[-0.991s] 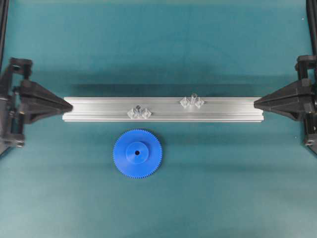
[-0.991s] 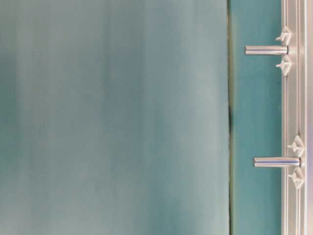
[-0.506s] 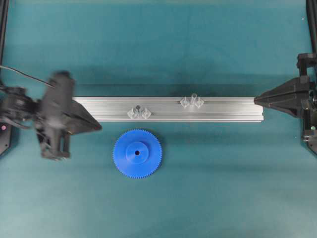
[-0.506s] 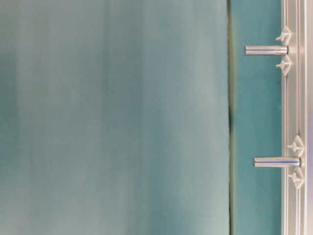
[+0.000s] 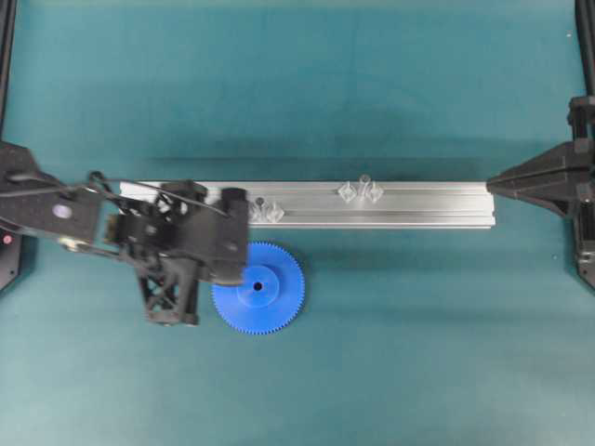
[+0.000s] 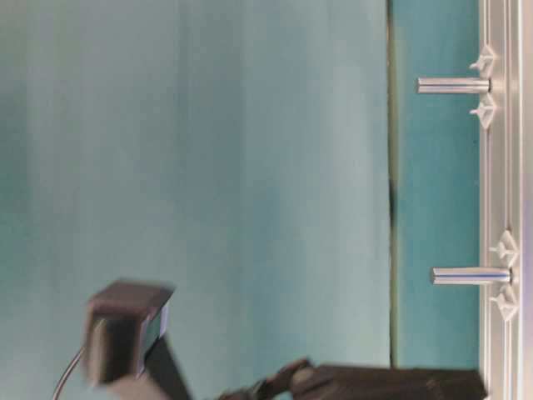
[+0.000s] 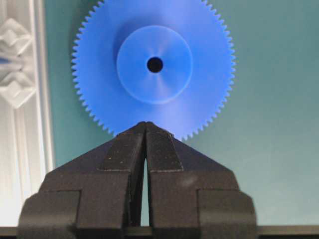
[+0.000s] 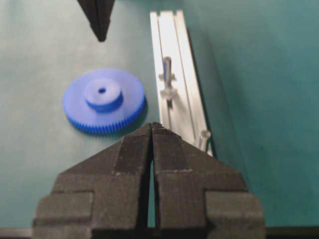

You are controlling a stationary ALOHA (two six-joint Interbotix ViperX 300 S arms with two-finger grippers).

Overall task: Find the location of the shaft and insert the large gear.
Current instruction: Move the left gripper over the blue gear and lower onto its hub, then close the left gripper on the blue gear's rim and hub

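Observation:
The large gear [image 5: 271, 290] [image 7: 154, 64] [image 8: 103, 102], a bright-blue toothed disc with a raised hub, lies flat on the teal mat in front of the rail. One shaft [image 5: 261, 201] [image 6: 470, 275] [image 8: 167, 67] stands on the rail between two clear diamond blocks; a second pin like it [image 5: 363, 179] [image 6: 454, 85] stands further right. My left gripper [image 5: 244, 267] [image 7: 145, 124] is shut and empty, its tip over the gear's left rim. My right gripper [image 5: 491, 188] [image 8: 152, 124] is shut and empty at the rail's right end.
A long aluminium rail [image 5: 418, 200] [image 8: 174, 50] runs left to right across the mat. The left arm's body [image 5: 177, 251] [image 6: 391, 383] covers the rail's left end and part of the gear. Dark frame posts [image 5: 7, 37] stand at both side edges.
My left arm has swung from the rail's left end rightward and forward, ending over the gear's left rim. My right gripper has drawn back slightly to the right. The gear has not moved.

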